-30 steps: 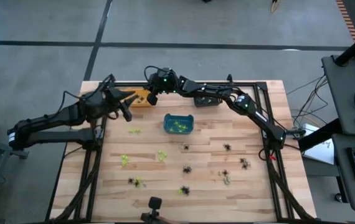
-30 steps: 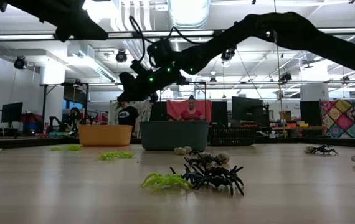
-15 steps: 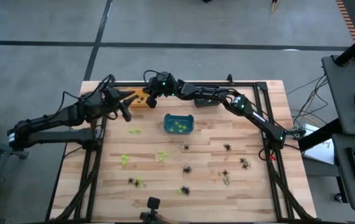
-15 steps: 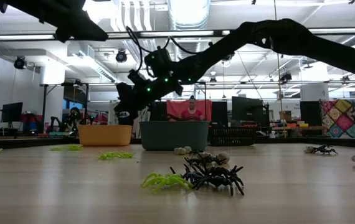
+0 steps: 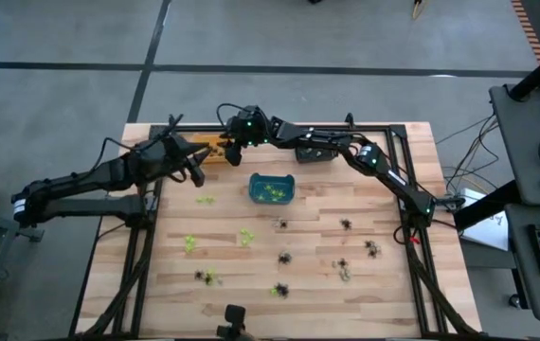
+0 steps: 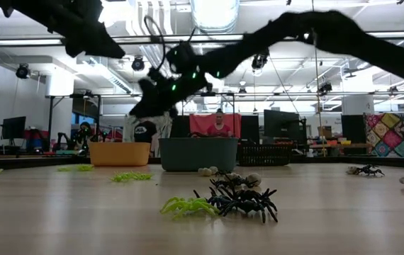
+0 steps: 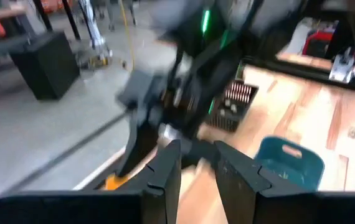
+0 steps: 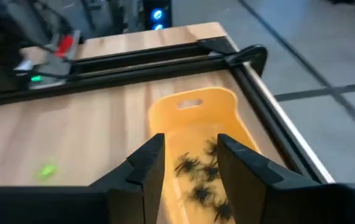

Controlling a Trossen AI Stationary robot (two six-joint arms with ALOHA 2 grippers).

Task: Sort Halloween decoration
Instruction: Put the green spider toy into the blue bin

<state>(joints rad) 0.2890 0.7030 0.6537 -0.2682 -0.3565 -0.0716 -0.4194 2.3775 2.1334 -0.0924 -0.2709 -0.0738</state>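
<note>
Right end effector (image 8: 188, 163) – fingers apart, empty | above orange bin (image 8: 197, 124)

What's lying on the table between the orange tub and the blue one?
Only bare wood between the orange tub and blue tub, seen from above; the nearest green spider lies off to the side.

No lettering, label, brand mark or number could be read in any of the four views — nothing legible stood on the bins, the arms or the table, and the screens and hangings in the room behind showed no words that could be made out.
</note>
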